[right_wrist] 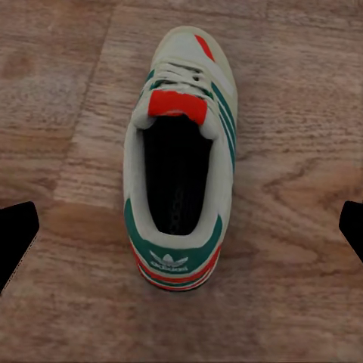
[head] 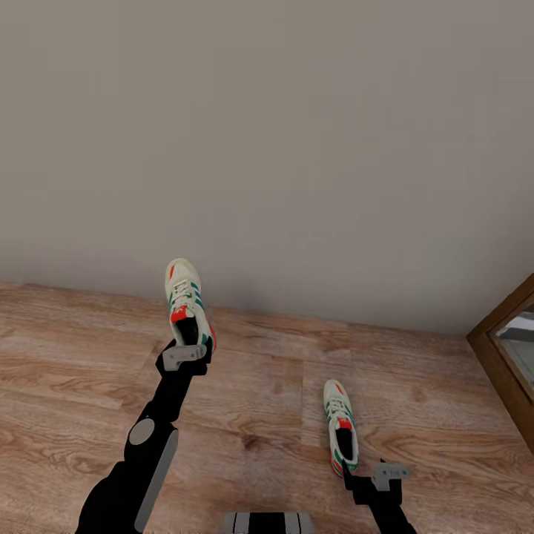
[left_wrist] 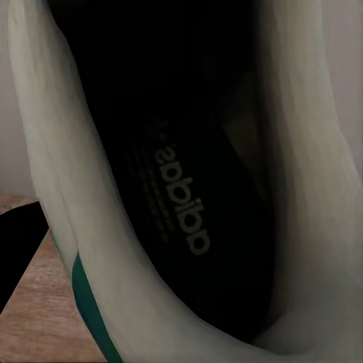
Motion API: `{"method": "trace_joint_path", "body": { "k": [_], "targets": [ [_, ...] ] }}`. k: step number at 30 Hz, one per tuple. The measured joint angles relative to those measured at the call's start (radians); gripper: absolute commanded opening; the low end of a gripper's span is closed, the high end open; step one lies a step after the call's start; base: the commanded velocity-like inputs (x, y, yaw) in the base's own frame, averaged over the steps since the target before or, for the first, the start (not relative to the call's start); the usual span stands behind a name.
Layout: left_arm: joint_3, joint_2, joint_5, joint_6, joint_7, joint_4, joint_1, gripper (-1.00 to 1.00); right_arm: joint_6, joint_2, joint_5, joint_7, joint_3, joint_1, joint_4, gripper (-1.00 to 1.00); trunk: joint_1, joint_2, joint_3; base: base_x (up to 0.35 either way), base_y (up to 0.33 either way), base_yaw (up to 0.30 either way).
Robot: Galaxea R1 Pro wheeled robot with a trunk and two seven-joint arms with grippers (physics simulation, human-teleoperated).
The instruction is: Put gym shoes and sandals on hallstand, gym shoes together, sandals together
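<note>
Head view: looking down over wood-plank corridor floor [head: 267, 386] running up to a plain grey wall [head: 267, 133], with a brown wooden frame [head: 498, 348] cutting in at the right edge. Holding one gym shoe [head: 187, 300] up off the floor with the left tool [head: 185, 354], pinching it at the heel end, toe pointing toward the wall. Second gym shoe [head: 340, 434] lying flat on the floor nearer the robot, toe also toward the wall, heel just beside the right tool [head: 371, 478].

Left wrist view: peering straight into the held shoe's [left_wrist: 181, 181] dark opening, printed insole lettering showing, cream collar wrapping round, a green stripe at its lower edge and a strip of floor [left_wrist: 38, 302] beside it.

Right wrist view: hovering above the lying shoe [right_wrist: 181, 159], seen from over its heel, red tongue patch and green stripes plain, black fingers [right_wrist: 15, 234] spread wide at either side, well apart from it, gripping nothing.
</note>
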Motion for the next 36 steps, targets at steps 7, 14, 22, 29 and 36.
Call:
{"method": "trace_joint_path", "body": {
  "k": [7, 14, 22, 29, 36],
  "targets": [
    [-0.008, 0.001, 0.0, 0.0, 0.0, 0.0, 0.0, -1.0, 0.0, 0.0, 0.0, 0.0, 0.0, -0.065, 0.0, 1.0, 0.003, -0.002, -0.038, 0.0, 0.0, 0.0],
    [-0.008, 0.002, 0.0, 0.0, 0.0, 0.0, 0.0, -1.0, 0.0, 0.001, 0.001, -0.001, 0.0, -0.068, -0.002, 1.0, 0.003, -0.002, -0.043, 0.0, 0.0, 0.0],
    [-0.008, 0.002, 0.0, 0.0, 0.0, 0.0, 0.0, -1.0, 0.0, 0.002, 0.0, -0.001, 0.0, -0.069, 0.0, 1.0, 0.003, -0.002, -0.044, 0.0, 0.0, 0.0],
    [-0.008, 0.001, -0.001, 0.001, 0.0, 0.0, 0.0, -1.0, 0.0, 0.002, 0.0, -0.001, 0.0, -0.069, 0.001, 1.0, 0.003, -0.002, -0.05, 0.0, 0.0, 0.053],
    [-0.008, 0.002, -0.001, 0.001, 0.0, 0.0, 0.0, -1.0, 0.0, 0.001, 0.0, -0.001, 0.0, -0.069, 0.0, 1.0, 0.006, -0.003, -0.087, 0.0, 0.0, 0.087]
  ]
}}
